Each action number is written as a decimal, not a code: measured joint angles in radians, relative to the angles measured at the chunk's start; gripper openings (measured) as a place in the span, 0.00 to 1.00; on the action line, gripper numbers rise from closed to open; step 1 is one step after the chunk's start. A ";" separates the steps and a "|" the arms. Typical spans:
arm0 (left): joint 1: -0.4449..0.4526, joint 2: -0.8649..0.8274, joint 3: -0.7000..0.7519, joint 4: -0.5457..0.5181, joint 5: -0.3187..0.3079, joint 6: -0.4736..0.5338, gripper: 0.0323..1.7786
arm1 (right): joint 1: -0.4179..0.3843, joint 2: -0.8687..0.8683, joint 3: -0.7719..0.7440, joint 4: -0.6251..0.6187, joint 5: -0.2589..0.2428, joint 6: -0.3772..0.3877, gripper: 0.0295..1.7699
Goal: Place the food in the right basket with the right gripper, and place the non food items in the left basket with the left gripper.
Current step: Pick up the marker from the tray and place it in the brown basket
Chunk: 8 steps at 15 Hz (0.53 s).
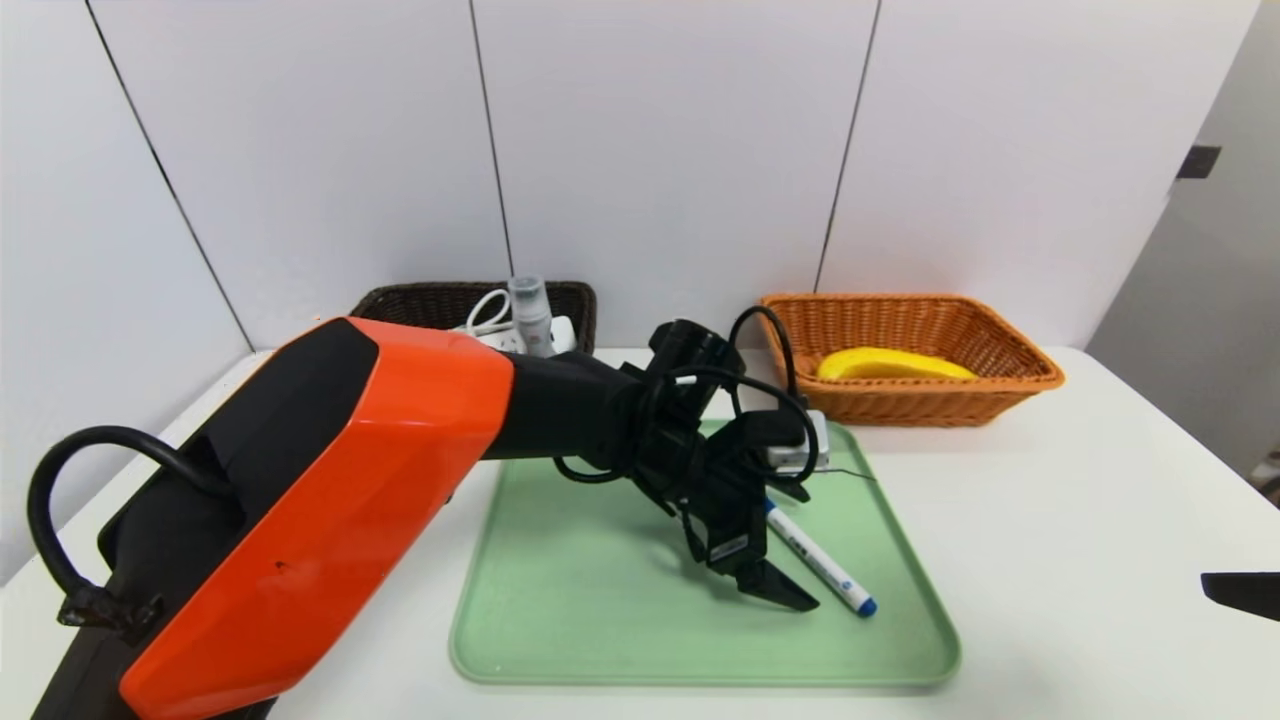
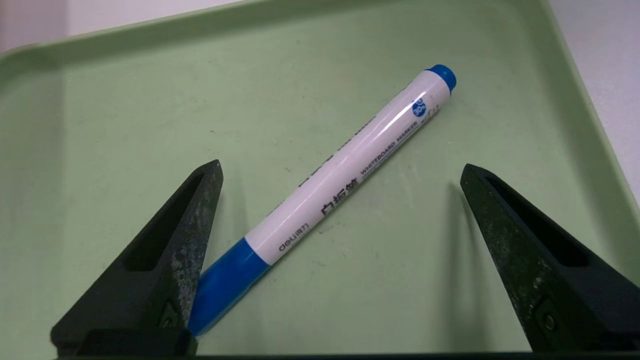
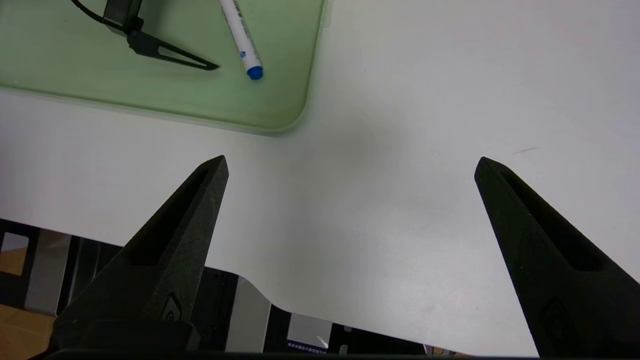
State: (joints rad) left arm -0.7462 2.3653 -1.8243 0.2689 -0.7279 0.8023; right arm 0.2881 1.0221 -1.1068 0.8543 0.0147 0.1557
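Note:
The white marker pen (image 1: 820, 560) with a blue cap lies flat on the green tray (image 1: 600, 640). My left gripper (image 1: 790, 590) hangs low over it, open. In the left wrist view the marker (image 2: 350, 165) lies slantwise between the wide-apart fingers, its cap end close by one finger (image 2: 185, 240). The yellow banana (image 1: 893, 364) lies in the orange right basket (image 1: 1010, 350). The dark brown left basket (image 1: 400, 298) holds the white power strip (image 1: 500, 335) and the small white bottle (image 1: 530, 312). My right gripper (image 3: 351, 159) is open and empty over the table's near right edge.
The white table (image 1: 1050, 520) runs to a wall behind the baskets. In the right wrist view the tray's corner (image 3: 280, 110), the marker (image 3: 240, 35) and one left finger (image 3: 170, 52) show farther off. Only a tip of the right gripper (image 1: 1240, 592) shows at the head view's right edge.

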 joint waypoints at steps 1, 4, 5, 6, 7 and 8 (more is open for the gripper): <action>0.000 0.013 -0.017 0.003 0.001 -0.001 0.95 | 0.000 0.000 0.000 0.000 0.000 0.001 0.96; 0.000 0.047 -0.071 0.055 0.000 -0.014 0.95 | 0.000 0.000 0.006 -0.001 -0.001 0.003 0.96; 0.000 0.054 -0.081 0.063 -0.001 -0.014 0.95 | 0.000 0.000 0.007 -0.001 -0.001 0.003 0.96; 0.000 0.059 -0.088 0.064 -0.001 -0.014 0.95 | 0.000 0.000 0.007 -0.003 -0.001 0.003 0.96; 0.001 0.063 -0.094 0.064 -0.001 -0.014 0.95 | 0.000 0.000 0.007 -0.005 -0.001 0.003 0.96; 0.001 0.067 -0.098 0.064 -0.001 -0.015 0.95 | 0.000 0.000 0.007 -0.006 -0.001 0.003 0.96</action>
State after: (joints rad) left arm -0.7451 2.4323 -1.9219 0.3334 -0.7294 0.7870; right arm 0.2881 1.0223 -1.0998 0.8485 0.0134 0.1587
